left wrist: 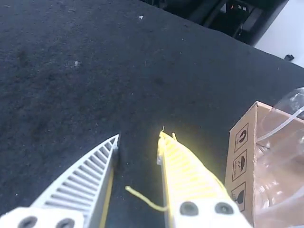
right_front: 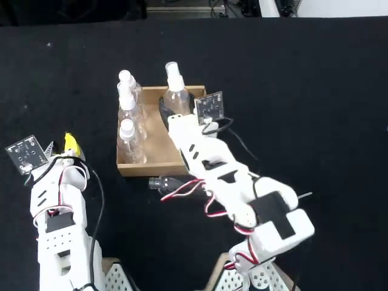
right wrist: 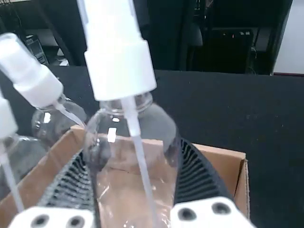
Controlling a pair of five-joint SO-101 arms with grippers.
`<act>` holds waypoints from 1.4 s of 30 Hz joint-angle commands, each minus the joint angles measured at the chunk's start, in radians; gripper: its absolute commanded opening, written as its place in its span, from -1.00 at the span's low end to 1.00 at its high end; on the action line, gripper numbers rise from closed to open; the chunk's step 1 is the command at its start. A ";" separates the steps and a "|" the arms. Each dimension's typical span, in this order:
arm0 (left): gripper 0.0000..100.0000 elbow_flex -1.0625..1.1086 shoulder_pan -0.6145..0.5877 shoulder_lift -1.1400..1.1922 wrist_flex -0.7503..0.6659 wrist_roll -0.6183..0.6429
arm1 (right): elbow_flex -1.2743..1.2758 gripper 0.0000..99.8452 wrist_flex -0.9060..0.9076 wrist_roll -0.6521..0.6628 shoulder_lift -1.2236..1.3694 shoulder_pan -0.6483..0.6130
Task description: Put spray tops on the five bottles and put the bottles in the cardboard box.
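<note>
Gripping capped bottle (right wrist: 142,123) at cardboard box (right wrist: 223,156), right pincer (right wrist: 135,161) outstretched; left pincer (left wrist: 137,137) parted, empty, beside box.

Five bottles (right_front: 130,147), one cardboard box (right_front: 147,169).

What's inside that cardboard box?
Three clear bottles with white spray tops stand along one side. The right claw holds a fourth bottle at a far corner. The arm covers part of the box floor, so anything there is hidden.
</note>
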 commanded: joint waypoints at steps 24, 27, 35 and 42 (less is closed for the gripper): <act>-0.77 -0.001 0.008 -0.017 -0.018 -0.009 | -0.147 -0.98 -0.189 0.000 0.223 0.026; -0.77 -0.001 0.008 -0.017 -0.018 -0.011 | -0.148 -0.98 -0.190 0.000 0.231 0.025; -0.77 0.005 0.008 -0.017 -0.021 -0.011 | -0.148 -0.98 -0.183 0.000 0.239 0.025; -0.77 0.008 0.008 -0.017 -0.021 -0.011 | -0.140 -0.98 -0.183 0.000 0.239 0.026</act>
